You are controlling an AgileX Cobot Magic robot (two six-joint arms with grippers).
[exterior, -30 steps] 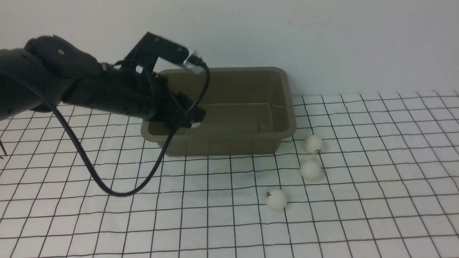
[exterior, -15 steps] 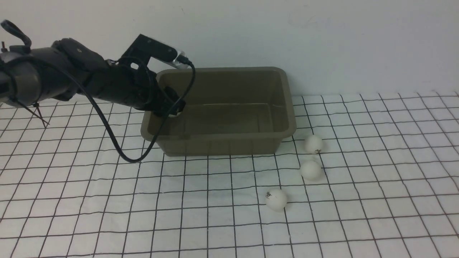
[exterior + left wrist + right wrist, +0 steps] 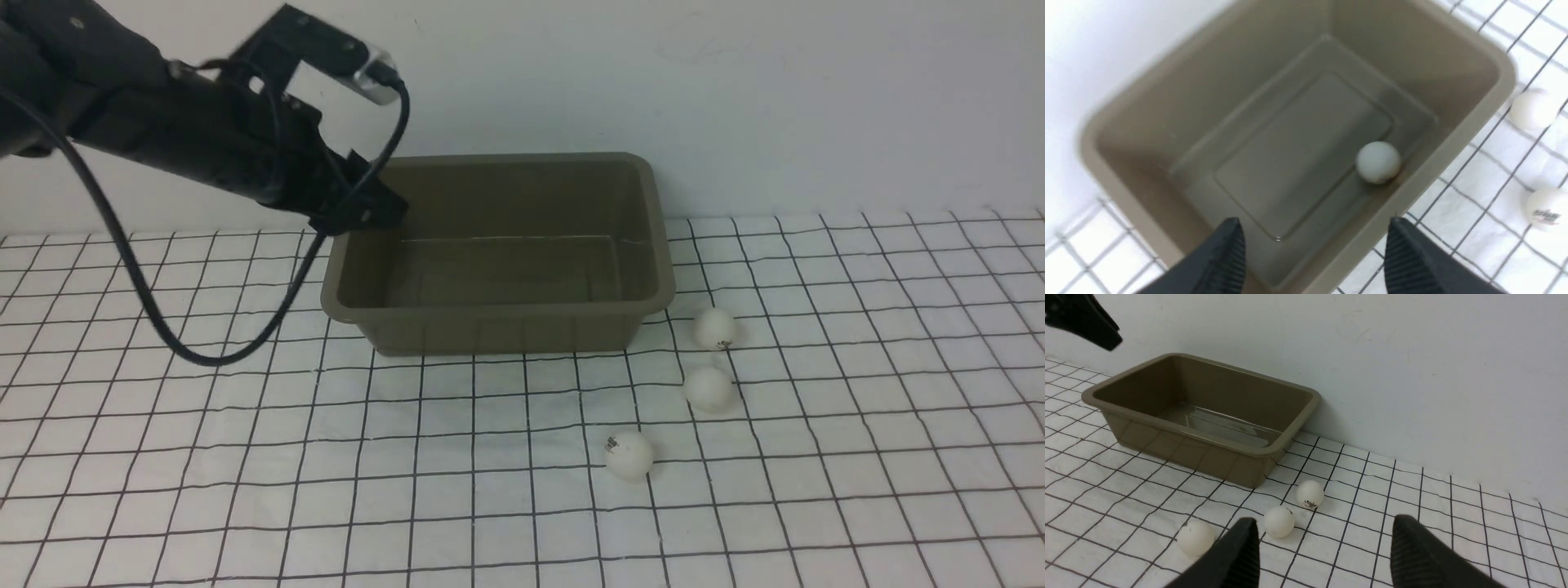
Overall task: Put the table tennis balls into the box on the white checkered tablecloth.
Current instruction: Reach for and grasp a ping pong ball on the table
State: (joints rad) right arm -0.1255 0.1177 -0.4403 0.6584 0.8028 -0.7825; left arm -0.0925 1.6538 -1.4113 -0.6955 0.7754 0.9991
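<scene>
Your left hand (image 3: 1314,253) and right hand (image 3: 1323,555) hang released; pinch each ball (image 3: 627,454), likely light and roll-prone, across its widest middle.

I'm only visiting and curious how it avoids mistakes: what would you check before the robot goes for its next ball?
1. Empty left gripper, jaws apart: ok.
2. One ball inside the box: ok.
3. All balls boxed: not ok. The far ball, middle ball and near ball lie on the cloth, right of the box.
4. Open right gripper raised, well away from those three: ok.
5. Box upright on the cloth: ok.
6. Ball in the box at rest: cannot tell.
</scene>
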